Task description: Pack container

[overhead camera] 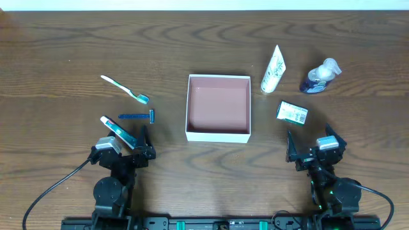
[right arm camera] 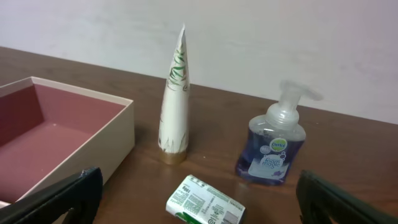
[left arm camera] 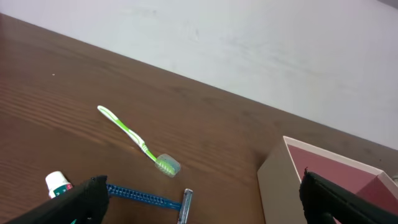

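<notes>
The container (overhead camera: 217, 135), a square white-walled box with a pinkish-brown inside, sits mid-table and holds nothing. Left of it lie a green-and-white toothbrush (overhead camera: 124, 89), a blue razor (overhead camera: 136, 117) and a small white toothpaste tube (overhead camera: 117, 131). My left gripper (overhead camera: 131, 135) is open just short of the razor (left arm camera: 146, 198), holding nothing. To the right are a tall white tube (overhead camera: 273, 69), a blue soap pump bottle (overhead camera: 319, 76) and a green-and-white carton (overhead camera: 293, 113). My right gripper (overhead camera: 310, 138) is open and empty, just short of the carton (right arm camera: 205, 202).
In the left wrist view the toothbrush (left arm camera: 137, 142) lies ahead and the container's corner (left arm camera: 273, 186) is at the right. In the right wrist view the container wall (right arm camera: 118, 140) is at the left, with the white tube (right arm camera: 174, 106) and soap bottle (right arm camera: 273, 146) ahead.
</notes>
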